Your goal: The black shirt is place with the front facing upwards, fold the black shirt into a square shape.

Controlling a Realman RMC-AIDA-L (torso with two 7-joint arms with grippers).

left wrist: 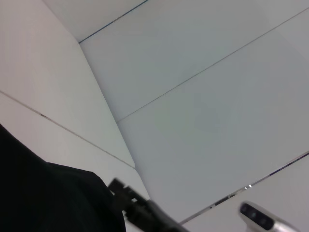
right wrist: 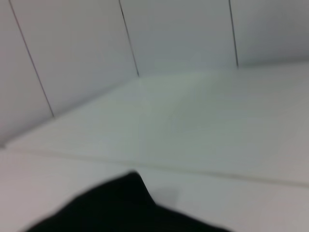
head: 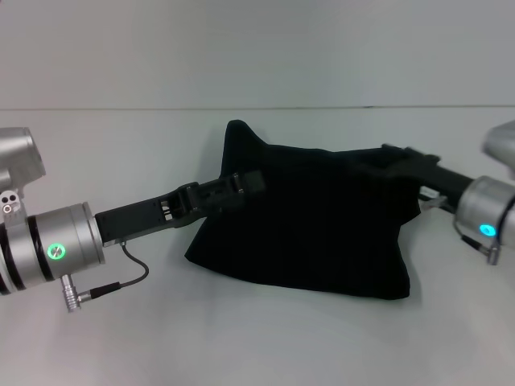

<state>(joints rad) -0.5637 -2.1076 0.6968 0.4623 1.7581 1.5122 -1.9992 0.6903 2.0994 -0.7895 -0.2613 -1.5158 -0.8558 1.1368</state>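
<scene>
Nearest you in the head view are the 2 silver arm cuffs, the left with a green light and the right with a blue one, coming in from either side of the black shirt (head: pixel 310 229). From the left cuff a grey cable (head: pixel 121 277) loops down toward the white table (head: pixel 241 346), and the left gripper (head: pixel 245 183) reaches out level to the shirt's left upper edge. Its fingers meet the cloth there, dark on dark, so you cannot tell whether they are pinched on it or merely against it.

Beyond the cuffs, the shirt sits in the middle of the table as a bunched, sagging mass, its top edge raised between the 2 grippers and its lower edge resting on the table surface. One corner sticks up in a point at the shirt's upper left, just behind the left gripper.

On the shirt's right side, the right gripper (head: pixel 394 154) lies against the top right edge of the cloth; its fingers are lost in the black fabric, so their state cannot be told either.

Both wrist views show a dark edge of shirt (left wrist: pixel 43 203) (right wrist: pixel 120 205) with the pale table and white wall panels behind it.
</scene>
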